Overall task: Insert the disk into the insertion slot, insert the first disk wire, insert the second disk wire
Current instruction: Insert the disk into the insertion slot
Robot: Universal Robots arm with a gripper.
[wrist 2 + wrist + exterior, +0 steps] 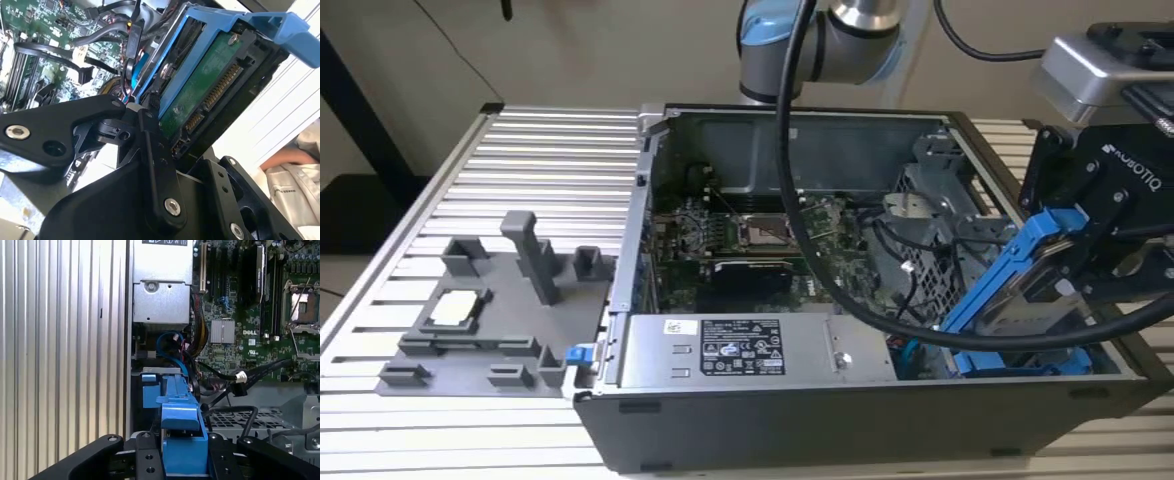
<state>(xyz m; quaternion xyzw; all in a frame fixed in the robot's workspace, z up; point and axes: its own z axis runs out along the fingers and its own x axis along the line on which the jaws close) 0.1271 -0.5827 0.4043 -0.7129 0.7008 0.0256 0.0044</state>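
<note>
The disk, clipped in its blue carrier, is held tilted over the corner of the open computer case at the exterior view's right. Its lower end is down among the blue guide pieces of the insertion slot. How far it has entered cannot be told. The tilt is judged to let the lower edge lead into the narrow bay, not meet it flat.

In the first wrist view the carrier is seen clamped from both sides by the gripper, whose black fingers are closed on its long edges near the upper end. That grip is judged to leave the lower end free of anything that could foul the bay walls.

In the second wrist view the connector row on the green underside is turned toward the wrist, presumably so that it stays reachable from outside the bay.

Just beside the slot the power supply is mounted, and black cables are draped across the motherboard nearby, unplugged from the disk. Well apart, at the exterior view's left, a grey fixture is set on the slatted table.
</note>
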